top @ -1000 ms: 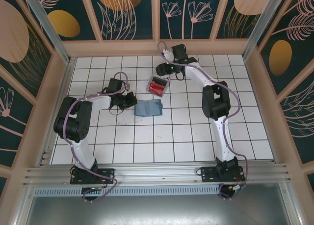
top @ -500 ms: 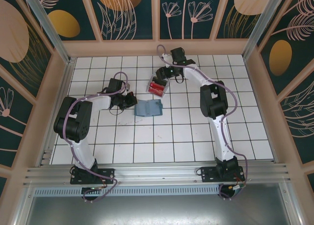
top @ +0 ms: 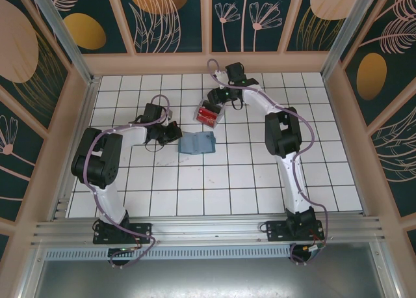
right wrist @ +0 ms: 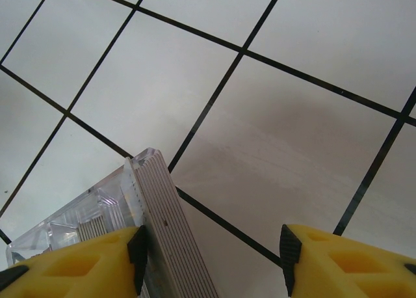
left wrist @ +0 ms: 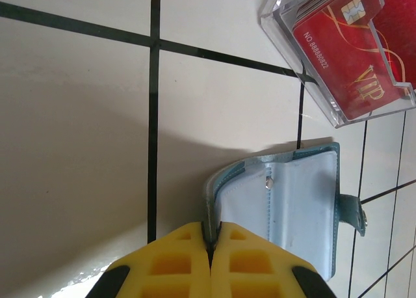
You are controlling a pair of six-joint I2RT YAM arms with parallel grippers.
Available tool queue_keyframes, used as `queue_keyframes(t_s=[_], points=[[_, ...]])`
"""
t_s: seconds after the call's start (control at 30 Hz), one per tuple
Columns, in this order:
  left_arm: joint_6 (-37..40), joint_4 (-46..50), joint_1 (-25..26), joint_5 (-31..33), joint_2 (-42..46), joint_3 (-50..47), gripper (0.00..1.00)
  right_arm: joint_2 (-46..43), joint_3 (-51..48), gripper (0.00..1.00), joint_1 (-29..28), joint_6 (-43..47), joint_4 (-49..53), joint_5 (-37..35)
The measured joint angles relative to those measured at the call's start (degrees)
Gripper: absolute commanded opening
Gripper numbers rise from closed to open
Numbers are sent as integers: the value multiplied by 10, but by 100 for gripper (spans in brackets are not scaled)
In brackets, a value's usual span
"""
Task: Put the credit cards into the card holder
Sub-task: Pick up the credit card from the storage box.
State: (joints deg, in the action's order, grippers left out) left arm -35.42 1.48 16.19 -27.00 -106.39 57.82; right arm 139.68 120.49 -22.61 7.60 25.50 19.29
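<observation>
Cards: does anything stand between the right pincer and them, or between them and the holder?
Only the wall of the clear tray around the cards; the stack's end lies between the open right pincer's fingers. Between tray and holder is bare tile. The left pincer pinches the holder's edge.

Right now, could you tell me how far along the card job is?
Done: the card holder lies open, its edge pinched by the left gripper. In hand: the open right gripper is at the credit cards in the clear tray. Left: moving every card over.
</observation>
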Motion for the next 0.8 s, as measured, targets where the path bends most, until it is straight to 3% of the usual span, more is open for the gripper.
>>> queue_keyframes(t_s=[0.8], points=[[-2, -4, 0, -2, -2, 0, 0, -17, 0, 48, 0, 0, -9, -21]])
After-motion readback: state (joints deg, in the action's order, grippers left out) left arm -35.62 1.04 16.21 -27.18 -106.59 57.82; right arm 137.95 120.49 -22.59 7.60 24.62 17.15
